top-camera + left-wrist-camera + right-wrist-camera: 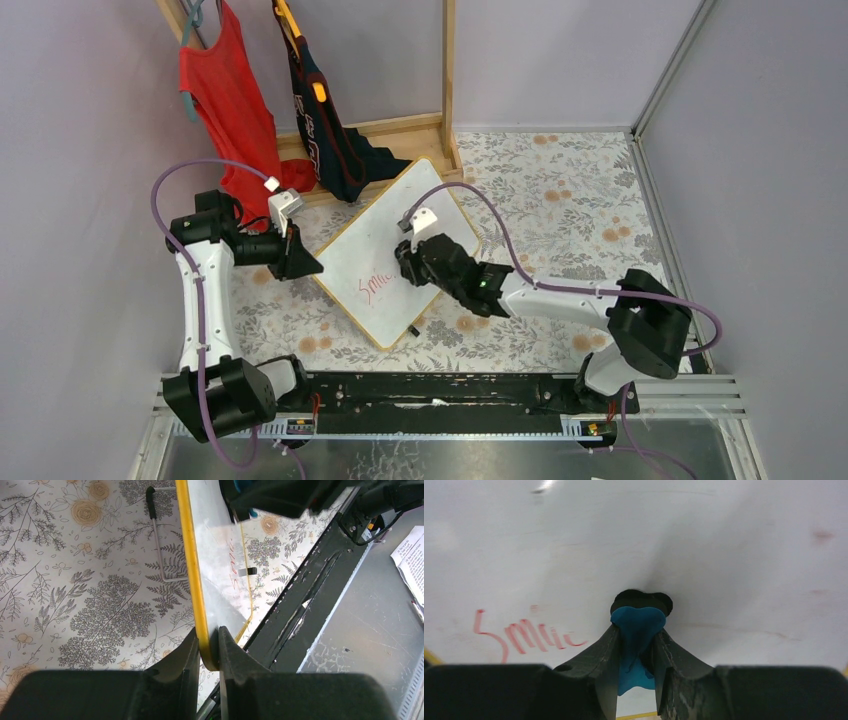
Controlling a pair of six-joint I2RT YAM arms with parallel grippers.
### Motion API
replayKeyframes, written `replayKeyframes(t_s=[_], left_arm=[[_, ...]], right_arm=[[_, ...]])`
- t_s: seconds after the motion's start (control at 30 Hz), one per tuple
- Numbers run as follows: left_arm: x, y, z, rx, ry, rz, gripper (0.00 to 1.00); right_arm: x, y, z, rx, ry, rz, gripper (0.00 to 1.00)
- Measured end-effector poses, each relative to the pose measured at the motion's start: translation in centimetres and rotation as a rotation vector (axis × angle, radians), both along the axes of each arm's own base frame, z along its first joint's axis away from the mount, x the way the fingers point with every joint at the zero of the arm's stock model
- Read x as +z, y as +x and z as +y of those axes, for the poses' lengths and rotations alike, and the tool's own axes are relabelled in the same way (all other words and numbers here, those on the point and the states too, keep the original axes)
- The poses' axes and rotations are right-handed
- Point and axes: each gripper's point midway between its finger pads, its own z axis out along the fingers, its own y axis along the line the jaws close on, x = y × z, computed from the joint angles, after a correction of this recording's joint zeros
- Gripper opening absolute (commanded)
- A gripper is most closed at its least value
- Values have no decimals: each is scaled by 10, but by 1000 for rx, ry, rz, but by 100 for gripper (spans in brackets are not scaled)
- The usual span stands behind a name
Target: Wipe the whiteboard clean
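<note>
The whiteboard (385, 235) is held up, turned at an angle, over the flowered table, with red writing (374, 288) near its lower left. My left gripper (305, 265) is shut on the board's yellowish frame at its left edge; in the left wrist view the frame (192, 580) runs up from between the fingers (185, 652). My right gripper (403, 262) is shut on a blue eraser (638, 625) with a black pad, pressed on the board surface (724, 540) to the right of the red writing (524, 637).
A wooden rack (400, 130) with a red shirt (228, 110) and a dark garment (320, 120) stands at the back left. A wire stand (162, 545) lies under the board. The black rail (440, 388) runs along the near edge. Walls close in on both sides.
</note>
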Motion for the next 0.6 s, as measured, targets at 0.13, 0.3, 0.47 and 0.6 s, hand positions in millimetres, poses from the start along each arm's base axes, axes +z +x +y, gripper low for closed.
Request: replayKeyframes(t_s=[0.13, 0.3, 0.47, 0.6], left_arm=[[0, 0, 0, 0, 2, 0, 0], [-1, 0, 1, 2, 10, 1, 0], [-3, 0, 3, 4, 24, 3, 0], [-3, 0, 3, 4, 24, 3, 0]], right_arm=[[7, -28, 34, 79, 9, -4, 0], [13, -57, 71, 163, 29, -3, 0], [13, -63, 78, 175, 28, -5, 0], [13, -62, 77, 169, 28, -7, 0]])
